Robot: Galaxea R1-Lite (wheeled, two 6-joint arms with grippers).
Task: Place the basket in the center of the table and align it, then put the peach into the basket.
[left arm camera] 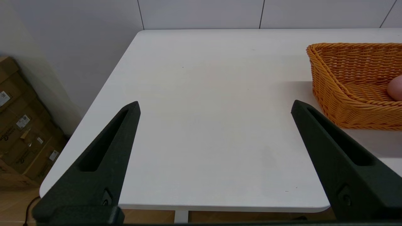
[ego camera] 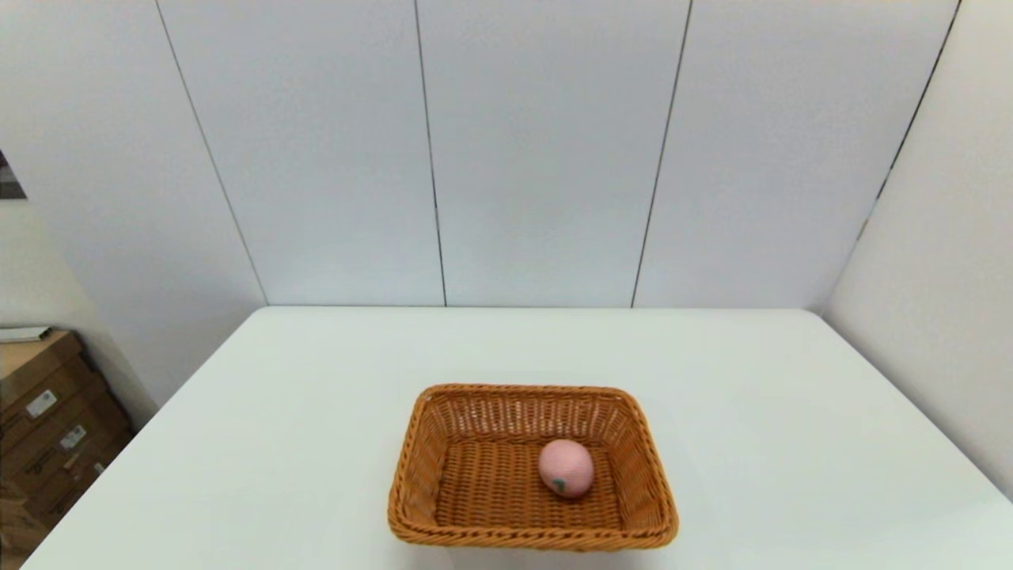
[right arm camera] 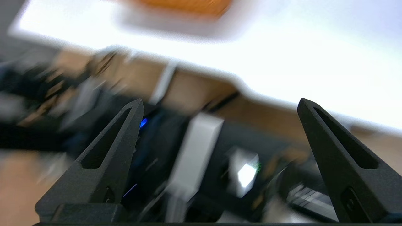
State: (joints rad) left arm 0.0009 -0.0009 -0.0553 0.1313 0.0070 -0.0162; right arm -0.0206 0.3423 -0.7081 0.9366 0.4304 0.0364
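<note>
The orange-brown wicker basket point(ego camera: 532, 467) sits on the white table point(ego camera: 752, 412), near the middle of its front half, with its sides square to the table edges. The pink peach point(ego camera: 566, 467) lies inside it, right of the basket's middle, its green leaf mark facing the front. In the left wrist view the basket point(left arm camera: 345, 91) and a sliver of the peach point(left arm camera: 396, 88) show beyond the open left gripper point(left arm camera: 215, 106), which hovers off the table's near left edge with nothing between its fingers. The right gripper point(right arm camera: 220, 103) is open and empty, higher than the table's edge. Neither arm shows in the head view.
Stacked cardboard boxes point(ego camera: 47, 427) stand on the floor left of the table point(left arm camera: 204, 110). White wall panels close the back and right sides. The right wrist view shows blurred dark equipment point(right arm camera: 188, 163) beyond the table's edge and a smeared strip of basket point(right arm camera: 185, 6).
</note>
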